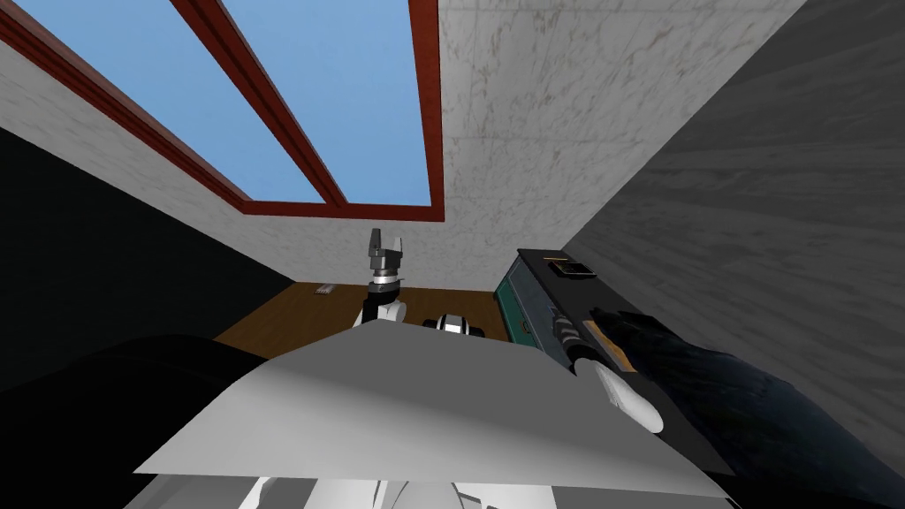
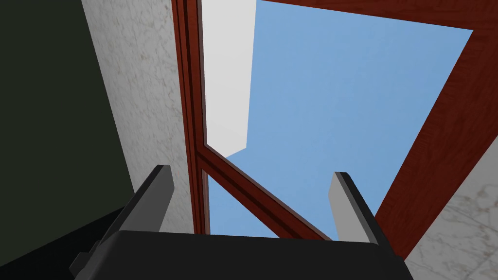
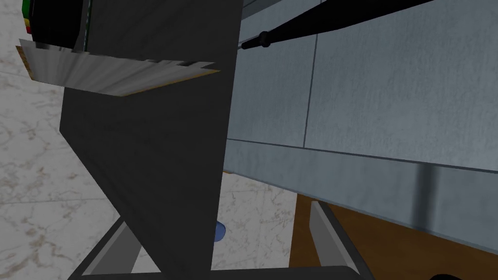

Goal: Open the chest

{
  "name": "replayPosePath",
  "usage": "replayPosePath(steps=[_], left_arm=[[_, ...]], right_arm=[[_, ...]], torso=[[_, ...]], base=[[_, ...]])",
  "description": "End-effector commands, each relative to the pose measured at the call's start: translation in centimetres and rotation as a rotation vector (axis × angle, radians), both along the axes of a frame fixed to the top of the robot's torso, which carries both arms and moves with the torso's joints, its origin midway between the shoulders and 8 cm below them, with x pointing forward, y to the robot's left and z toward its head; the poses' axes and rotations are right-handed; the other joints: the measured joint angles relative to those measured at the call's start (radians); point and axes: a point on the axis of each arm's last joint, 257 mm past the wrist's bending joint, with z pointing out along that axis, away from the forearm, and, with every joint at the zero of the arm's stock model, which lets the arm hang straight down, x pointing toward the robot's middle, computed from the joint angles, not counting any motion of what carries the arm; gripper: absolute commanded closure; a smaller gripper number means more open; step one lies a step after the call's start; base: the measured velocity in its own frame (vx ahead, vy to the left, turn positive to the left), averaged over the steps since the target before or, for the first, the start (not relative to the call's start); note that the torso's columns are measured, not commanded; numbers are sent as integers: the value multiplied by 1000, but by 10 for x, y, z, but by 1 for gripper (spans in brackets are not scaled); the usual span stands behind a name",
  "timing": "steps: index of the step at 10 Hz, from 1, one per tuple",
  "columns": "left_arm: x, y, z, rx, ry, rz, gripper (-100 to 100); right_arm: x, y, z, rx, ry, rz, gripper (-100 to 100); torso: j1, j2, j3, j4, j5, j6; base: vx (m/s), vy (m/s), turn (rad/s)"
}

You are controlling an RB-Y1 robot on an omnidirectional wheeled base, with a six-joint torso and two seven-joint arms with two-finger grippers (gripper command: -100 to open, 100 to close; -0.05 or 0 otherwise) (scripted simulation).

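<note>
Window frame (image 1: 433, 132): red-brown wood grain; panes (image 1: 353, 88) flat sky blue. Far wall (image 1: 548, 106): white, faint grey marbling. Right wall (image 1: 778, 221): dark grey, streaked. Floor (image 1: 292, 314): brown wood. Chest (image 1: 517, 309) at right: teal front in head view, blue-grey panels in right wrist view, near-black top; handle (image 3: 316, 26) black. Left gripper (image 1: 386, 239): light grey fingers (image 2: 155, 204), dark body. Black area (image 1: 88, 265) at left.
</note>
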Motion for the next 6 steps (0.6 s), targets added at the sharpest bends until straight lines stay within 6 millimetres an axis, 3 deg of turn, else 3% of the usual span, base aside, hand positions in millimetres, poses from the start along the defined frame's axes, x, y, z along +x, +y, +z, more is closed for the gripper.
replayPosePath(steps=[1, 2, 3, 6], left_arm=[[0, 0, 0, 0, 0, 0, 0], [0, 0, 0, 0, 0, 0, 0], [0, 0, 0, 0, 0, 0, 0], [0, 0, 0, 0, 0, 0, 0]], right_arm=[[-1, 1, 3, 29, -31, -25, -100], [0, 1, 2, 15, -24, -15, -100], [4, -2, 2, 40, -21, -29, 100], [8, -3, 0, 47, 0, -17, 100]], torso=[[-1, 0, 0, 0, 0, 1], [0, 0, 0, 0, 0, 1], [1, -1, -1, 0, 0, 1], [-8, -4, -2, -4, -4, 6]], base=[[-24, -16, -7], [-9, -5, -6], [37, 12, -242], [55, 39, -168]])
